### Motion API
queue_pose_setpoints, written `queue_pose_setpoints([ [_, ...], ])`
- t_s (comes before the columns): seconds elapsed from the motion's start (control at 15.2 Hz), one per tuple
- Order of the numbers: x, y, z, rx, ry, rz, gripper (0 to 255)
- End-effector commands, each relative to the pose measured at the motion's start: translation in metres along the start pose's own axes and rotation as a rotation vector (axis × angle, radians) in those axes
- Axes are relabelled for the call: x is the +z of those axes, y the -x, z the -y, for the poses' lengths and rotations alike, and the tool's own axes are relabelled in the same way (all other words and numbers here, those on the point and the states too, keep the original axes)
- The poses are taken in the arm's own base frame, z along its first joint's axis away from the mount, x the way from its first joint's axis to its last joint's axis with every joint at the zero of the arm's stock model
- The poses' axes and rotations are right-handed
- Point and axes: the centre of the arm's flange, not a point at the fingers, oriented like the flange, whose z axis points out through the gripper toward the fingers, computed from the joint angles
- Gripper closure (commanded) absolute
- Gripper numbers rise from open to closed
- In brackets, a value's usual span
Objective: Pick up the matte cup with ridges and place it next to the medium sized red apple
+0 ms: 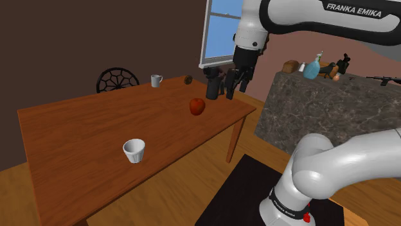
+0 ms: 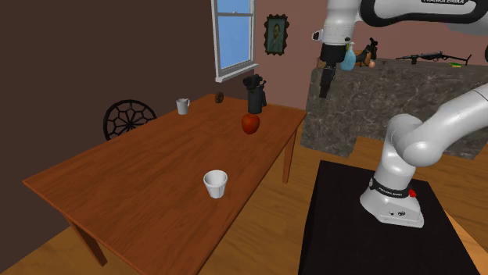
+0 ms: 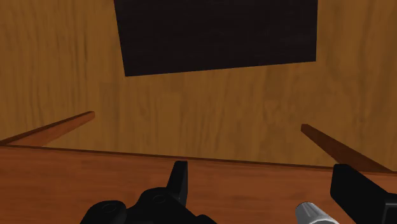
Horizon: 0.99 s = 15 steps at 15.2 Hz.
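One arm label (image 1: 353, 9): FRANKA EMIKA

We're inside a house here, a dining room by the look of it. There's a long wooden table (image 1: 77, 128) on a wood floor (image 1: 173, 186), an ornate round-backed chair (image 1: 117, 79) behind it, and a white mug (image 1: 156, 80) sitting at the far end. A white-framed window (image 2: 233, 35) shows blue sky, with a framed portrait (image 2: 275, 34) on the pinkish wall beside it. Off to the side, a stone bench (image 2: 344, 117) is holding a mix of things, among them a blue spray bottle and a rifle.
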Motion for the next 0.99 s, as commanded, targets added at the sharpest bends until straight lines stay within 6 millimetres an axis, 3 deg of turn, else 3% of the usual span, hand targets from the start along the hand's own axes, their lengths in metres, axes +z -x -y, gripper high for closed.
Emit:
queue_pose_setpoints([
  [0.0, 0.0, 0.0, 0.0, 0.0, 0.0, 0.0, 0],
  [0.92, 0.099, -0.126, 0.108, -0.055, 0.058, 0.038, 0],
])
